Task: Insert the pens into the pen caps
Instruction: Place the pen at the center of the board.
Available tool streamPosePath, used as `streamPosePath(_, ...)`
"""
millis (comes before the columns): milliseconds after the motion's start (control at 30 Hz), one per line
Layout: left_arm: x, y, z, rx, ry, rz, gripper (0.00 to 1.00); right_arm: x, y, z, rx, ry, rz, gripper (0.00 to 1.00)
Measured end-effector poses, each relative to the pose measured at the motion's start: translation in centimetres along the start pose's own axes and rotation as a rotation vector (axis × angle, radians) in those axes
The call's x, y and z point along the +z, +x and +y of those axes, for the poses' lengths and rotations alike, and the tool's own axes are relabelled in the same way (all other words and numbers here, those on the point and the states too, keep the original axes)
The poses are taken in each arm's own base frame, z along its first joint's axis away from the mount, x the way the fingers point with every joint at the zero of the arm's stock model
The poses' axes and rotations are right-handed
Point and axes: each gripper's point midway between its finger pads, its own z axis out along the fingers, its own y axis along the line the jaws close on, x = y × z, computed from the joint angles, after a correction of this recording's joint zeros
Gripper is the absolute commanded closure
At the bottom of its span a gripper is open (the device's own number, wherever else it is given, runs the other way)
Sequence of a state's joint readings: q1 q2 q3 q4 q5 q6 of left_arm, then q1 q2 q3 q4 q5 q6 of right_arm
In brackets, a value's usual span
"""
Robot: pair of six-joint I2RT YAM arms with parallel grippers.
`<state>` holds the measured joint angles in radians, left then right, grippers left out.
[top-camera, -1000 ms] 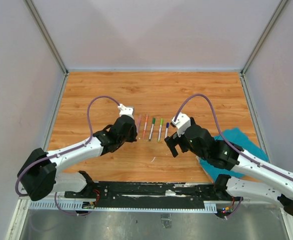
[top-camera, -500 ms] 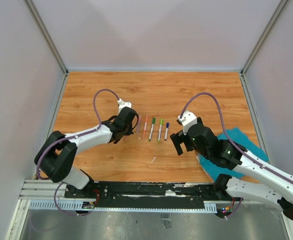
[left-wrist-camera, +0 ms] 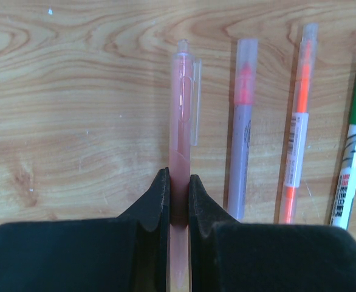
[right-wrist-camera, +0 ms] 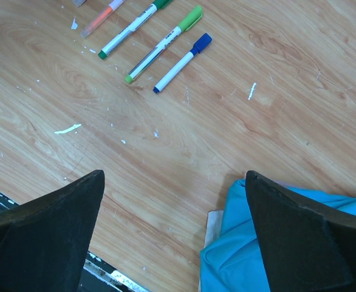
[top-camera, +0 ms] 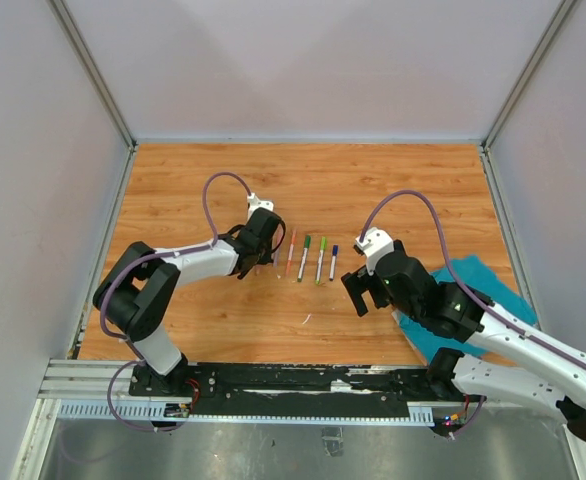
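left claw (left-wrist-camera: 178,185): pinched tight on the lower barrel of the pink pen (left-wrist-camera: 181,109)
pink pen: end of the row on the counter (left-wrist-camera: 75,121)
neighbours: purple-grey pen (left-wrist-camera: 243,121) just beside the pink pen, then orange pen (left-wrist-camera: 298,115), then green pen (left-wrist-camera: 355,140)
right claw (right-wrist-camera: 173,182): spread wide, nothing in it, well apart from the pink pen, past the blue pen (right-wrist-camera: 183,62)
teal cloth (right-wrist-camera: 257,249): farther from the pink pen, by the right claw
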<state>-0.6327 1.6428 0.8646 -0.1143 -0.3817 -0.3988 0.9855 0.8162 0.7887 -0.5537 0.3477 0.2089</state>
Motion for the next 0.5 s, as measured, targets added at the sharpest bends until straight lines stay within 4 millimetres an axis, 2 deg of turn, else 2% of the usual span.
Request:
streamPosePath(267,1.1,-0.7,-0.1,-0.001,0.000,-0.003,0.82,0.1,0.6,0.2,0.001,-0.010,0.013,0.01)
streamPosePath(500,1.8,-0.1,0.0,0.005,-0.007,0.016,0.76,0.1,0.6,0.3,0.005,-0.017,0.014,0.01)
